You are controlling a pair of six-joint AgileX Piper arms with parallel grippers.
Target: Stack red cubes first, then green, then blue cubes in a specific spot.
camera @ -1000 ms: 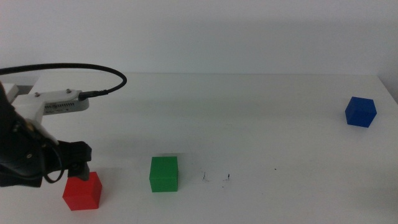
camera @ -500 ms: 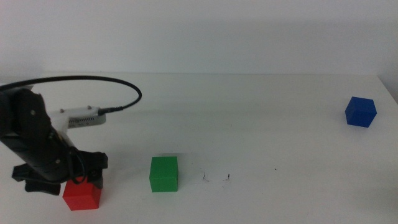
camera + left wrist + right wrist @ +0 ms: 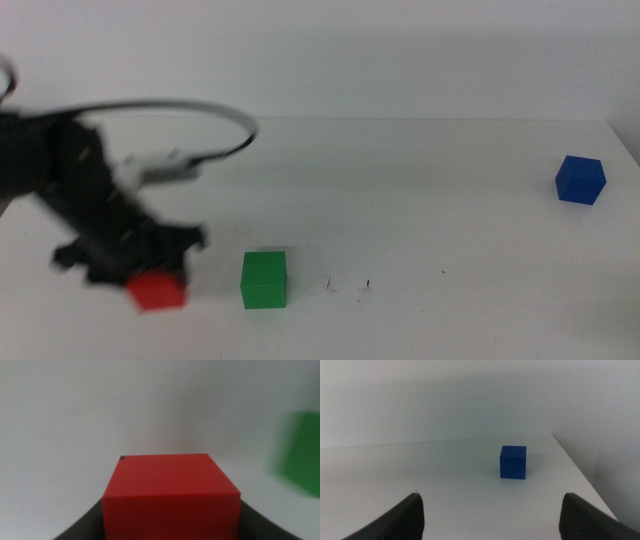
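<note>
A white table [image 3: 450, 190] seen from above and in front; the left gripper [image 3: 150, 272], blurred and dark, reaches in from the left side and is clamped on the red cube [image 3: 158, 291], which sits between its jaws at the near left of the table; in the left wrist view the red cube [image 3: 170, 495] fills the space between the two dark jaws, touching both; the green cube [image 3: 264, 279] stands on the table just to the right of the red one, apart from it; a few tiny black specks [image 3: 347, 286] mark the white surface right of the green cube; the blue cube [image 3: 580, 180] rests far off at the right edge; the right gripper [image 3: 490, 515] is spread wide, holding nothing, with the blue cube [image 3: 513, 462] well ahead of it.
</note>
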